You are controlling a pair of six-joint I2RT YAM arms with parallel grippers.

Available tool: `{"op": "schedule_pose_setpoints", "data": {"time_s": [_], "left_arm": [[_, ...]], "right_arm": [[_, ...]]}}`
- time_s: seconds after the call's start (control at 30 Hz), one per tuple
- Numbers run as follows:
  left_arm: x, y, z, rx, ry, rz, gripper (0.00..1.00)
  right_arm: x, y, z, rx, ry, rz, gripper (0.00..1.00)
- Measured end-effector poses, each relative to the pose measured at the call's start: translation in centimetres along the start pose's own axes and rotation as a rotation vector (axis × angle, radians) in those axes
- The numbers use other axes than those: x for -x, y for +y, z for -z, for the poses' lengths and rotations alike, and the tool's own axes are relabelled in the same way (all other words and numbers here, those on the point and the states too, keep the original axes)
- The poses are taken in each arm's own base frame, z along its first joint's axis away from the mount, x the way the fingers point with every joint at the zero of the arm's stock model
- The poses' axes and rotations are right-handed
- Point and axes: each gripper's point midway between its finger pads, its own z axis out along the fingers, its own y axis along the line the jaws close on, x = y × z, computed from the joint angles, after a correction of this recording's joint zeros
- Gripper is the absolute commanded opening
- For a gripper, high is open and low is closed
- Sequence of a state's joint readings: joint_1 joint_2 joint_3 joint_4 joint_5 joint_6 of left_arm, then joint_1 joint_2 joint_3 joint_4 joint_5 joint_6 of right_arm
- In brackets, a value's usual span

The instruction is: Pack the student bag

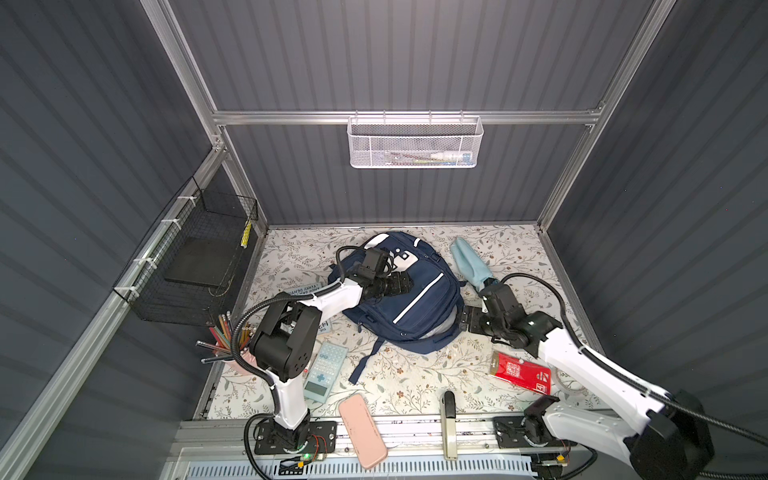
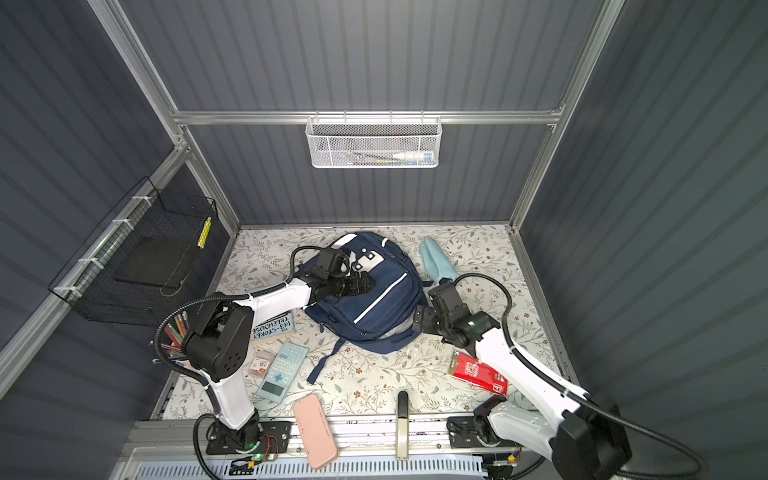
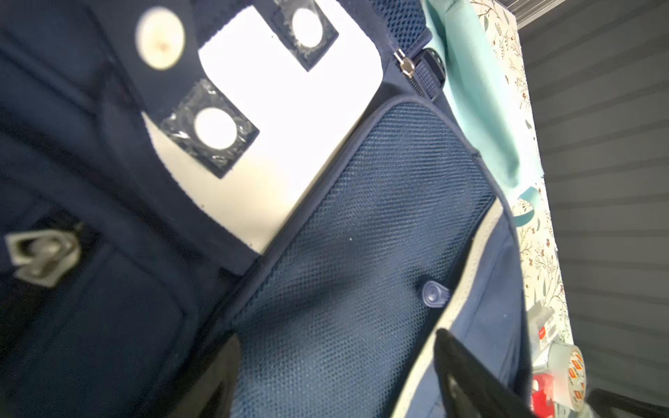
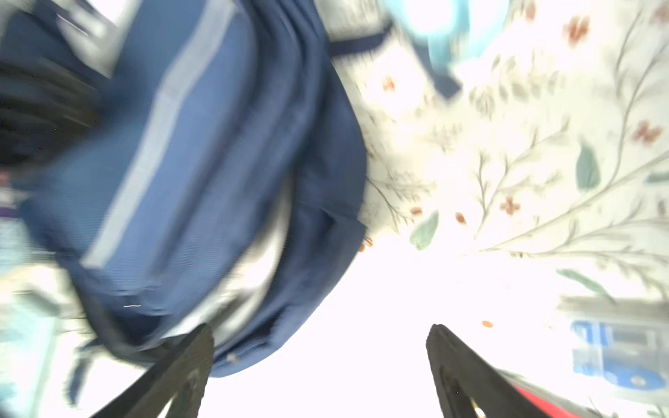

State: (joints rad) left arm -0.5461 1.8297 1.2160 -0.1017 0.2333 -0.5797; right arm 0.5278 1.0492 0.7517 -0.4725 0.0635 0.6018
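Flat at mid-tabletop (image 1: 415, 386), on floral print: navy fabric student bag (image 1: 419, 307), white-striped, mesh-pocketed. Ringed by soft light blue pouch (image 1: 469, 259) at 2 o'clock, glossy red packet (image 1: 521, 372) at 4, flat pink case (image 1: 361, 430) at 7, pale calculator (image 1: 326, 370) at 8. Over the bag's mesh front, left jaws spread wide, gripping nothing; just beside its 3 o'clock edge, right jaws equally wide, empty.

text: "143-STOREY TREEHOUSE" | on: pale blue book (image 2: 274, 328) | place: 9 o'clock on tabletop (image 2: 374, 386) | red packet (image 2: 478, 372): white print, too small to read
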Motion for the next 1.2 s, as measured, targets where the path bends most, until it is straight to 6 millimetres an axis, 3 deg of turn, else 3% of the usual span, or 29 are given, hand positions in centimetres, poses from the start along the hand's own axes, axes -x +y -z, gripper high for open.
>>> {"op": "schedule_pose_setpoints", "data": {"time_s": [0.03, 0.13, 0.27, 0.37, 0.43, 0.57, 0.63, 0.67, 0.83, 1.03, 1.2], "left_arm": [[0.0, 0.0, 0.5, 0.01, 0.001, 0.001, 0.99], [0.8, -0.2, 3.5, 0.047, -0.013, -0.002, 1.0], [4.7, -0.3, 10.7, 0.049, -0.143, 0.023, 1.0], [6.9, 1.9, 15.8, 0.067, -0.252, 0.074, 0.92], [6.5, 5.0, 17.8, 0.102, -0.284, 0.13, 0.82], [1.5, 13.0, 18.1, 0.226, -0.225, 0.31, 0.75], [-0.8, 16.0, 18.0, 0.305, -0.184, 0.379, 0.62], [-1.6, 17.4, 18.2, 0.333, -0.178, 0.412, 0.58], [-3.1, 22.6, 19.5, 0.416, -0.21, 0.549, 0.59], [-4.0, 25.1, 20.2, 0.537, -0.229, 0.554, 0.65], [-4.9, 27.6, 19.3, 0.632, -0.192, 0.557, 0.69]], "right_arm": [[0.6, 0.9, 0.7, 0.033, -0.019, 0.004, 0.99], [2.3, 4.2, 1.7, 0.124, -0.045, 0.032, 0.99], [4.3, 10.3, 0.5, 0.246, -0.036, 0.08, 0.99], [3.8, 15.1, -1.6, 0.327, 0.015, 0.134, 0.99], [3.1, 18.2, -3.0, 0.381, 0.056, 0.164, 0.99], [1.2, 23.5, -5.7, 0.477, 0.135, 0.205, 0.99], [0.1, 25.6, -6.8, 0.516, 0.173, 0.219, 0.98], [-0.3, 26.7, -7.2, 0.537, 0.189, 0.229, 0.97], [-2.6, 31.8, -8.9, 0.673, 0.263, 0.251, 0.91], [-4.8, 34.7, -12.6, 0.734, 0.339, 0.248, 0.85], [-6.0, 35.9, -15.8, 0.733, 0.381, 0.231, 0.8]]}}
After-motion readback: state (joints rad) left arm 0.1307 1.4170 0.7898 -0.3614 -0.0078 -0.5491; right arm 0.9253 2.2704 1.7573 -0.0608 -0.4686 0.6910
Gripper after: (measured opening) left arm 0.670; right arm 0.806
